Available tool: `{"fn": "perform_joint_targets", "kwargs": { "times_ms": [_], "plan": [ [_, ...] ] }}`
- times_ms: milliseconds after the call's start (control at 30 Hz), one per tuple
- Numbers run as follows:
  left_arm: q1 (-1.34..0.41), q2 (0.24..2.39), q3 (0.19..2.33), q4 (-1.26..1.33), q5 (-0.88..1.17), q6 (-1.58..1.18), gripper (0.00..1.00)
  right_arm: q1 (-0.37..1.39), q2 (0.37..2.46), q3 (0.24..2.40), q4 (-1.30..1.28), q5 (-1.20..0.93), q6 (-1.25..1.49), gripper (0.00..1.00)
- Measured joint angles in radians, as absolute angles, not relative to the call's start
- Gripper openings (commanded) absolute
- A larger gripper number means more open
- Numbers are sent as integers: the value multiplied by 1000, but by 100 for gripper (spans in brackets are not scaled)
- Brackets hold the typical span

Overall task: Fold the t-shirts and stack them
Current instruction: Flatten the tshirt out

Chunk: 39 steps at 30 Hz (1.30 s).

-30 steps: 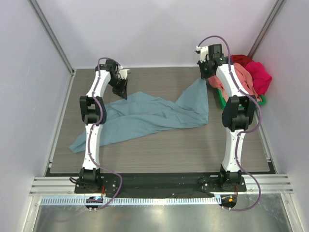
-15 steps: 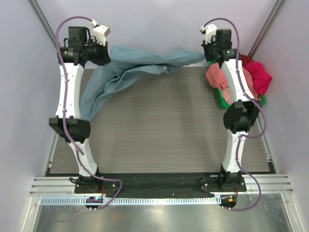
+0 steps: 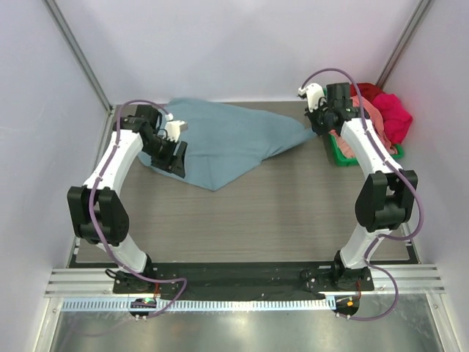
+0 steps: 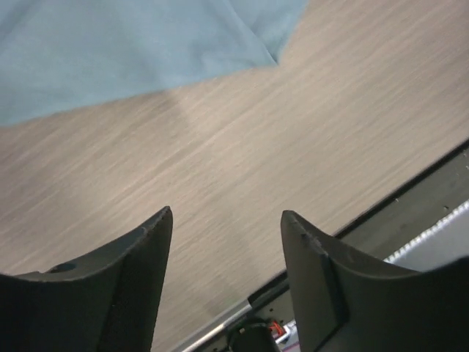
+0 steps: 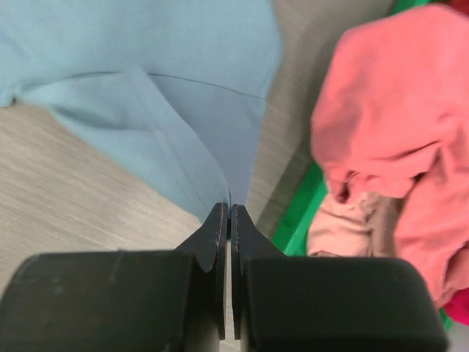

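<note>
A large dusty blue-grey t-shirt (image 3: 227,139) lies spread across the back of the table. Its right corner runs up into my right gripper (image 3: 316,127), which is shut on the cloth edge (image 5: 220,158) with the jaws pressed together (image 5: 229,207). My left gripper (image 3: 176,156) hovers over the shirt's left part, tilted toward the near side. In the left wrist view its jaws (image 4: 227,215) stand open with only bare table between them, and the blue-grey shirt (image 4: 132,51) lies beyond the fingertips. More t-shirts sit piled at the right: salmon-pink (image 5: 388,103), magenta (image 3: 396,116) and red (image 3: 366,91).
A green plastic bin (image 3: 338,155) holds the pile of coloured shirts at the back right, close to my right arm. White walls with metal posts enclose the wood-grain table (image 3: 242,220). A black rail (image 4: 410,213) runs along the near edge.
Both arms came down from their raised stretch and the blue-grey shirt dropped flat onto the back of the table. The left gripper opened and let go of the cloth; the right stays shut.
</note>
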State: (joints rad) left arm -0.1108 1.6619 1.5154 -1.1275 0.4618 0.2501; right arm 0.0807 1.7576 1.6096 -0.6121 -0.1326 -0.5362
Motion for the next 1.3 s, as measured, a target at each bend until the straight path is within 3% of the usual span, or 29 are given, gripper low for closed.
{"fn": "perform_joint_targets", "kwargs": {
  "times_ms": [167, 333, 533, 900, 1300],
  "plan": [
    [-110, 1676, 1594, -1112, 417, 254, 62, 81, 1768, 1583, -621, -133, -532, 1],
    [-109, 1819, 1776, -1085, 420, 270, 61, 81, 1769, 1583, -616, -132, -529, 1],
    [-125, 2128, 1951, -1083, 437, 241, 46, 81, 1792, 1583, -610, -132, -521, 1],
    [-246, 2328, 2167, -1085, 358, 216, 47, 81, 1827, 1583, -610, -118, -520, 1],
    [-289, 2425, 2175, -1080, 263, 216, 47, 81, 1848, 1583, -607, -102, -521, 1]
  ]
}}
